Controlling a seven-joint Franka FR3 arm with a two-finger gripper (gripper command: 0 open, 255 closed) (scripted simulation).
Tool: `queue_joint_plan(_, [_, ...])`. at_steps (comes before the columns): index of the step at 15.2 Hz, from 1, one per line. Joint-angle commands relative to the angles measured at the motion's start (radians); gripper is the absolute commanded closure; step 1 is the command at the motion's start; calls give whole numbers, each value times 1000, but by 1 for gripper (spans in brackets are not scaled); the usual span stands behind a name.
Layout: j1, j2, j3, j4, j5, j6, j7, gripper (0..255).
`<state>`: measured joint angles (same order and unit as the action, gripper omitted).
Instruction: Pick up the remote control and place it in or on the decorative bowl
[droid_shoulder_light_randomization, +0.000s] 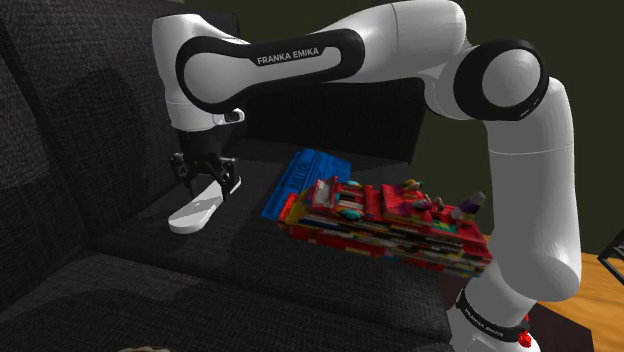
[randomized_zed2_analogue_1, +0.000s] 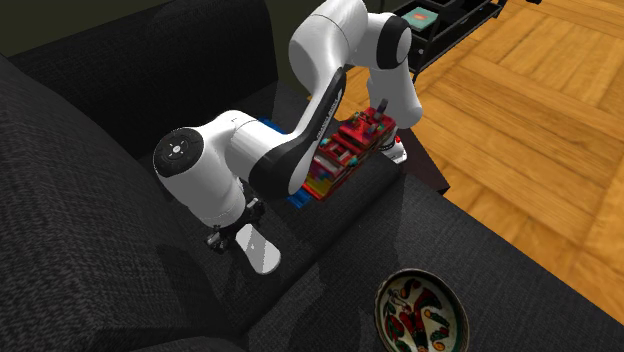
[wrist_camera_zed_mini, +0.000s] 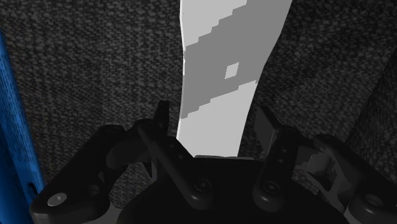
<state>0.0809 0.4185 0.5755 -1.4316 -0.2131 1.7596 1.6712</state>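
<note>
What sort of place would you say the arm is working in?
Probably a living room: a dark fabric sofa, a wooden floor beside it, and a remote control.

So the pincer (wrist_camera_zed_mini: 215, 119) is sitting right over the remote (wrist_camera_zed_mini: 222, 63), which is drawn pretty plain: white with blocky grey patches, long and slim, running straight out from between the two black fingers (wrist_camera_zed_mini: 163, 121). The fingers stand apart, one on each side of it. One is nearly against its edge, the other has a visible gap. Underneath it all is dark, coarse woven fabric (wrist_camera_zed_mini: 89, 70). A bright blue object (wrist_camera_zed_mini: 13, 114) pokes in off to one side, apart from the remote.
</note>
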Motion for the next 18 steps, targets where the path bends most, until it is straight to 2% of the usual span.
queue_joint_plan(1, [0, 0, 0, 0, 0, 0, 0, 255])
queue_joint_plan(6, [0, 0, 0, 0, 0, 0, 0, 255])
queue_joint_plan(18, [31, 15, 4, 186, -5, -170, -5, 255])
